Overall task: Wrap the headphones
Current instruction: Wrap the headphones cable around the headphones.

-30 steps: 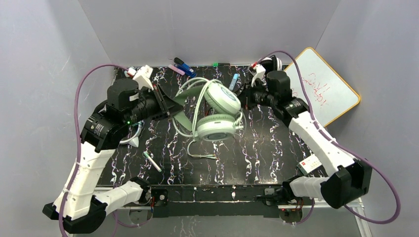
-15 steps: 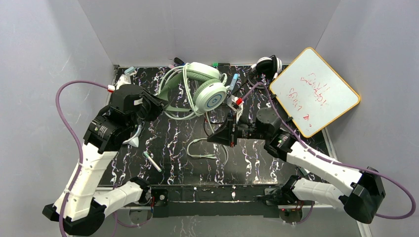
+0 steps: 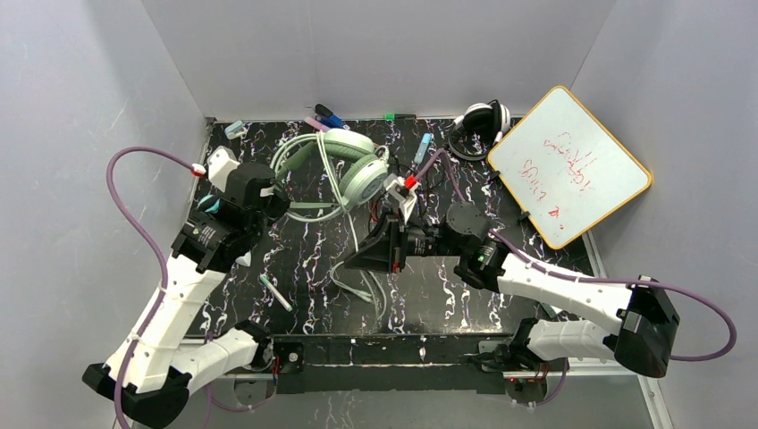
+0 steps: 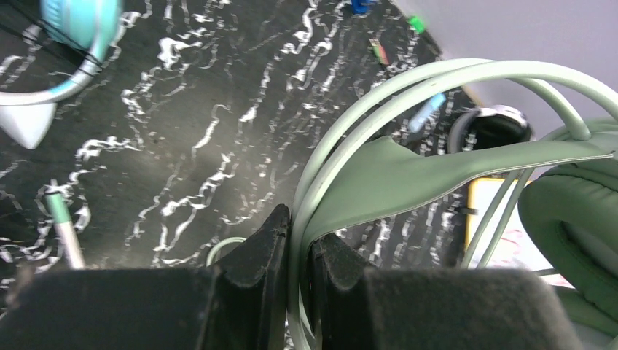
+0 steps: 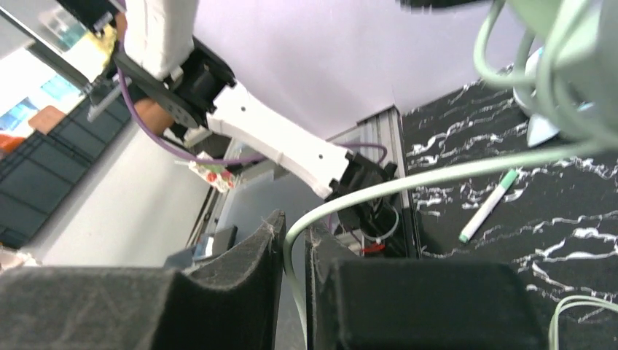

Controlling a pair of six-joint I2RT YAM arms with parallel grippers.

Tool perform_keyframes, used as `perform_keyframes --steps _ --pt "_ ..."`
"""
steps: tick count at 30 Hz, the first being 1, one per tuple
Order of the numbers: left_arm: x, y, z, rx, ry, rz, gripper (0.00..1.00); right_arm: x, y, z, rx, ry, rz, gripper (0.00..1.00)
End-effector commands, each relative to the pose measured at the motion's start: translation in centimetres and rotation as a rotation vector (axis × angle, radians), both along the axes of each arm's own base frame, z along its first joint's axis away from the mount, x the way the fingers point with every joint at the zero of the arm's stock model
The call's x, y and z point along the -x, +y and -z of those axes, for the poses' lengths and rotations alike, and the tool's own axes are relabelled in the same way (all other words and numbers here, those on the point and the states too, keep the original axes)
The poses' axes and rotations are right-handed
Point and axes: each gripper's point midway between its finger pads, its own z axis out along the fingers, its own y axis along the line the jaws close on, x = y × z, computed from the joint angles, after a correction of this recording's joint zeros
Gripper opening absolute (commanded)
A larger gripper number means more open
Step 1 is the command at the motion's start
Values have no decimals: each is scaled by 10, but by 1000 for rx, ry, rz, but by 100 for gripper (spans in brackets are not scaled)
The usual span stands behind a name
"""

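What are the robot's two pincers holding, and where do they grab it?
Left pincer grips the mint-green headphones by the headband; right pincer is slightly open around their pale cable.

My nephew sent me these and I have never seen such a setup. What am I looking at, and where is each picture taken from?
Two robot arms are bolted at the near edge of a black marbled table. The wide picture looks down from above and behind them; the other two come from a camera on each wrist, so the dark shapes at the bottom are that arm's own fingers. The left gripper is shut on the band of the mint-green headphones; the right gripper is slightly open around their pale cable. Also there: a black-and-white headset, a teal one, a marker and a whiteboard at the right.
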Motion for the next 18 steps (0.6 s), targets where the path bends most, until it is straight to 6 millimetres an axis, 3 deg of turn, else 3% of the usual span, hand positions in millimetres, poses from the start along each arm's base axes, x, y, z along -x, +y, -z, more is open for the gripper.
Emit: perform_keyframes --steps 1,6,10,13,18 --pt "-13 24 -10 -73 -95 -117 0 -8 2 -67 -192 16 45 23" --pt "-14 33 13 -161 -80 -119 0 -21 13 -83 -208 16 82 23" --pt "-14 39 34 -335 -23 -40 0 -30 21 -96 -183 -9 115 25" --pt "-10 46 47 -484 29 38 0 -37 27 -94 -124 -19 136 25" --pt "1 59 36 -667 1 152 0 -46 28 -92 -71 -13 146 26"
